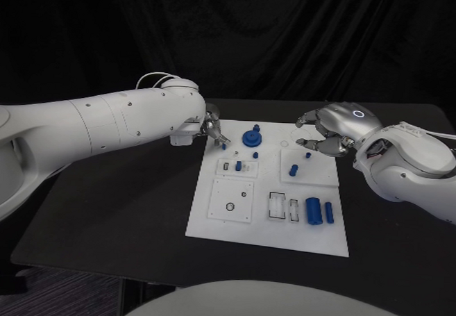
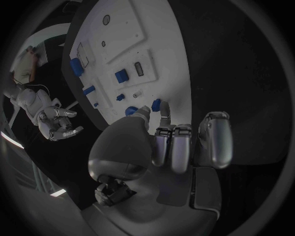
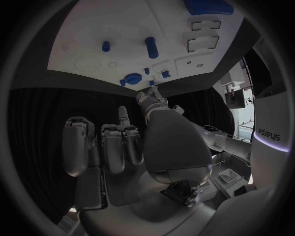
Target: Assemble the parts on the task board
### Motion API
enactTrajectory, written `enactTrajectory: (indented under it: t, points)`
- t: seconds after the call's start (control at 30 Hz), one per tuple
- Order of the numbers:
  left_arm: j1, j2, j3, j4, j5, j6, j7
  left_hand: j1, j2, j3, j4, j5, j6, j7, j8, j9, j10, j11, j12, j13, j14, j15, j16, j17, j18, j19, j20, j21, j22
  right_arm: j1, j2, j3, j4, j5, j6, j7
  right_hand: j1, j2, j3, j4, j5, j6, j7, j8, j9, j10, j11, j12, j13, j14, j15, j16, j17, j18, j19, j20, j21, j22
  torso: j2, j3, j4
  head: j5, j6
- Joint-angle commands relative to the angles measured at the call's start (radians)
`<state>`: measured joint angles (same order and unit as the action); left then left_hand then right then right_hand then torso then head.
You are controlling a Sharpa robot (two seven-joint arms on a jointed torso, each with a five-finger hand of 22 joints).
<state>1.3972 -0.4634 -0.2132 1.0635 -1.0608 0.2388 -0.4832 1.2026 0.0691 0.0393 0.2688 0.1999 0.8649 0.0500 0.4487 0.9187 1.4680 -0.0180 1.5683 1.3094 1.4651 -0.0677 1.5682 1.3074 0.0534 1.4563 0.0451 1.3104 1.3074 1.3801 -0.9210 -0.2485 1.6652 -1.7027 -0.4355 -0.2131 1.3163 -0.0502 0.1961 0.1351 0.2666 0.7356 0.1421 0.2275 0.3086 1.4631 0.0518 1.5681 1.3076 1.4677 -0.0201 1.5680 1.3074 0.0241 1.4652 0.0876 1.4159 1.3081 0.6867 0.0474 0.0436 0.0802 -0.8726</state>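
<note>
Starting at the fingers [image 1: 217, 135] of your left hand [image 1: 202, 129], you had the tips reaching down at the far left corner of the task board [image 1: 226, 224], right by a small blue peg [image 1: 224, 147]; in the left wrist view a fingertip lay against a little blue piece, but whether it was pinched or only touched could not be told. Your right hand [image 1: 329, 132] hung over the far right corner of the board with its fingers curled loosely and nothing seen between them. On the board, you had a blue gear-like part [image 1: 251, 137] standing near the far edge with small pegs beside it, a blue block [image 1: 293, 170] sitting in the right-hand raised plate, and two blue cylinders [image 1: 319, 211] lying loose toward the near right corner next to an open rectangular slot [image 1: 276, 206]. The near left plate with its round hole [image 1: 230, 207] looked unfilled. Judging by that, you were partway: some pieces seated, the cylinders and several sockets waiting. The board lay flat in the middle of the black bench [image 1: 105, 223], with dark drapery behind.
</note>
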Motion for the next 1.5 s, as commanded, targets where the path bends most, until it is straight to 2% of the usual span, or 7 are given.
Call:
enactTrajectory:
  t: [0.03, 0.93, 1.2, 1.43, 1.5]
  points:
    - [-0.003, 0.004, 0.001, -0.002, 0.009, 0.008, 0.016, 0.009, 0.001, 0.0, -0.005, 0.007, 0.002, 0.008, -0.006, -0.002, 0.103, 0.007, 0.002, 0.261, 0.106, 0.007, 0.003, 0.263, 0.007, -0.006, 0.005, -0.007, 0.183, -0.002, -0.002, 0.001, 0.003, -0.006, 0.001, -0.012, 0.007, 0.001, 0.006, -0.001, 0.005, 0.008, 0.001, 0.001, -0.001, 0.108, 0.003, 0.003, 0.263, 0.1, 0.005, -0.003, 0.252, 0.016, 0.036, 0.005, -0.004, 0.209, 0.0, 0.0002, -0.0001, -0.001, 0.0]
    - [-0.008, 0.011, 0.001, -0.018, 0.009, 0.009, 0.041, 0.01, 0.004, 0.003, -0.002, 0.016, 0.0, 0.015, -0.042, -0.014, 0.103, 0.014, 0.002, 0.261, 0.106, 0.013, 0.003, 0.263, 0.01, -0.014, 0.01, -0.02, 0.18, -0.002, 0.001, 0.001, 0.003, -0.006, 0.014, -0.017, 0.007, 0.001, 0.007, -0.001, 0.008, 0.009, 0.001, 0.001, -0.003, 0.108, 0.003, 0.003, 0.263, 0.1, 0.005, -0.004, 0.251, 0.016, 0.035, 0.005, -0.004, 0.209, 0.0, 0.0001, 0.0001, -0.002, 0.0]
    - [-0.009, 0.015, 0.001, -0.024, 0.009, 0.015, 0.043, 0.018, 0.005, 0.008, -0.007, 0.038, 0.004, 0.018, -0.062, -0.02, 0.103, 0.017, 0.002, 0.261, 0.106, 0.017, 0.003, 0.263, 0.01, -0.018, 0.013, -0.025, 0.179, -0.002, 0.002, 0.001, 0.003, -0.006, 0.019, -0.019, 0.007, 0.001, 0.007, 0.0, 0.009, 0.01, 0.001, 0.001, -0.004, 0.108, 0.003, 0.003, 0.263, 0.1, 0.005, -0.004, 0.251, 0.016, 0.035, 0.005, -0.004, 0.209, 0.0, 0.0001, 0.0001, -0.001, 0.0]
    - [-0.01, 0.021, 0.001, -0.032, 0.009, 0.022, 0.042, 0.026, 0.006, 0.014, -0.012, 0.067, 0.009, 0.018, -0.077, -0.023, 0.103, 0.018, 0.002, 0.261, 0.106, 0.018, 0.003, 0.263, 0.011, -0.019, 0.015, -0.026, 0.178, -0.002, 0.003, 0.001, 0.003, -0.006, 0.022, -0.02, 0.007, 0.001, 0.007, 0.0, 0.009, 0.01, 0.001, 0.001, -0.004, 0.108, 0.003, 0.003, 0.263, 0.1, 0.005, -0.004, 0.251, 0.016, 0.035, 0.005, -0.004, 0.209, 0.0, 0.0003, 0.0, -0.001, 0.0]
    - [-0.011, 0.021, 0.001, -0.033, 0.009, 0.024, 0.041, 0.029, 0.006, 0.019, -0.014, 0.084, 0.009, 0.02, -0.089, -0.026, 0.103, 0.019, 0.002, 0.261, 0.106, 0.019, 0.003, 0.263, 0.011, -0.02, 0.016, -0.027, 0.178, -0.002, 0.003, 0.001, 0.003, -0.006, 0.023, -0.02, 0.007, 0.002, 0.008, 0.0, 0.01, 0.011, 0.001, 0.001, -0.004, 0.108, 0.003, 0.003, 0.263, 0.1, 0.005, -0.004, 0.251, 0.016, 0.035, 0.005, -0.004, 0.209, 0.0, 0.0005, -0.0001, 0.0, 0.0]
